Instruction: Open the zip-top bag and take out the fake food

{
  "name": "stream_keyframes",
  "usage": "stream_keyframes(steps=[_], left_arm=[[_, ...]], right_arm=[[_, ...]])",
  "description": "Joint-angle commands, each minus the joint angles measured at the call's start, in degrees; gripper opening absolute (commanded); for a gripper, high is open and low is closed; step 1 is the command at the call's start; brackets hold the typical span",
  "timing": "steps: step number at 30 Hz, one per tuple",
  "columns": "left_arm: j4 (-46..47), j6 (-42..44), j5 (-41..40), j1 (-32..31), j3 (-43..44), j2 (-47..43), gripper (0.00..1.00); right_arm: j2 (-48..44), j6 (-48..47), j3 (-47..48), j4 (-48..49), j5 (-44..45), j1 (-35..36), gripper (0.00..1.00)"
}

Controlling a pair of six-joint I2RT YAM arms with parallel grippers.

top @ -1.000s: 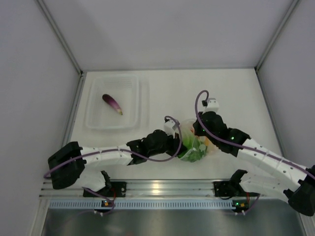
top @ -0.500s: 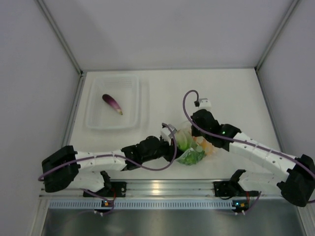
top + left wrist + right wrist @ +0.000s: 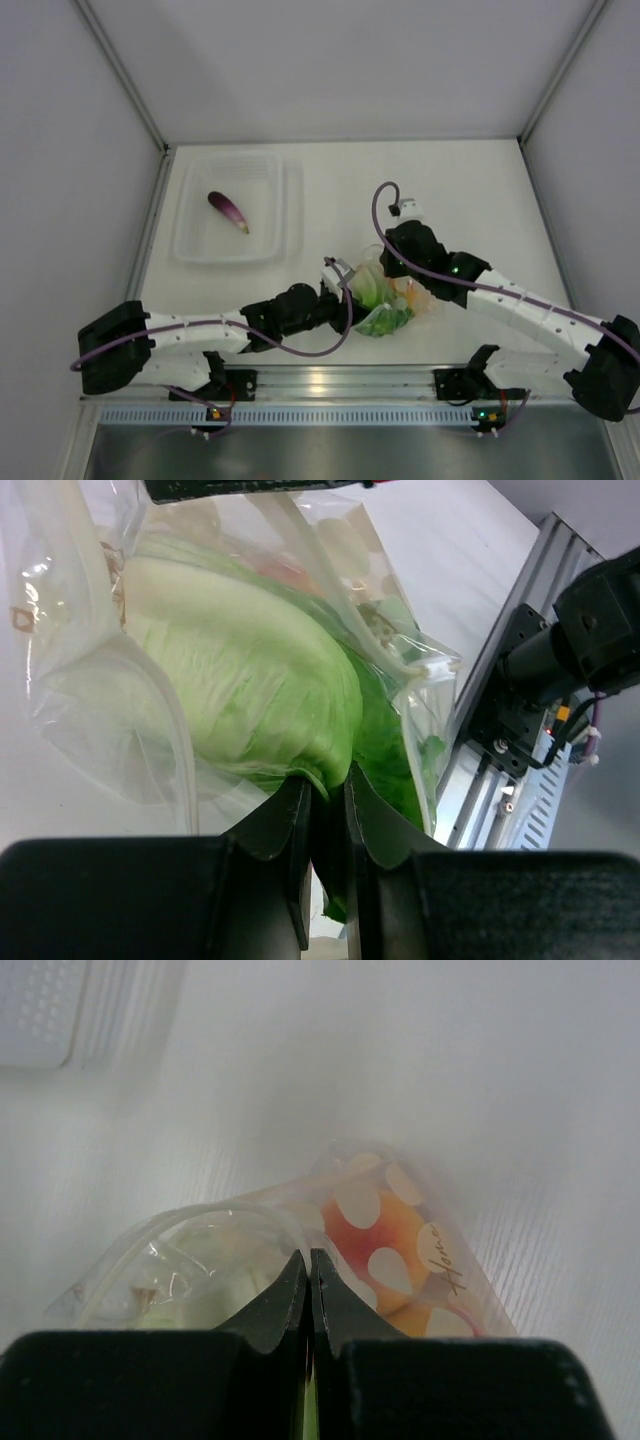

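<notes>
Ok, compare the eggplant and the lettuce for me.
The eggplant is slim and purple; the lettuce is bulky, ruffled and green. The eggplant lies loose in the clear tray; the lettuce sits mostly inside the zip-top bag. No claw touches the eggplant; the left claw pinches the lettuce's edge. Both are toy food.

My two arms meet over the zip-top bag (image 3: pixel 425 305), which they hold up over the white table (image 3: pixel 470 190) near the front rail (image 3: pixel 320 380). My left gripper (image 3: pixel 352 292) is at its left edge, against the green lettuce (image 3: pixel 385 320). My right gripper (image 3: pixel 392 272) comes down on its far side. Orange fruit (image 3: pixel 413 293) shows through the plastic. The purple eggplant (image 3: pixel 228 212) lies alone in the clear tray (image 3: pixel 190 245), well apart to the left.
</notes>
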Motion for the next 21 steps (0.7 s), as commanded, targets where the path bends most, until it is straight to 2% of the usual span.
stream_keyframes(steps=[1,7,12,21], left_arm=[[6.7,0.5,-4.5,-0.8,0.5,0.7,0.00],[6.4,-5.5,-14.6,-0.8,0.8,0.0,0.00],[5.3,-11.3,-18.5,-0.8,0.9,-3.2,0.00],[-6.7,-24.7,-28.7,-0.8,4.1,-7.2,0.00]], right_arm=[[-2.4,-1.5,2.2,5.8,-3.0,1.8,0.00],[-2.9,-1.2,3.5,3.6,1.5,8.2,0.00],[-1.7,-0.8,3.3,1.2,7.3,12.8,0.00],[-1.1,0.7,2.1,0.8,12.5,15.4,0.00]])
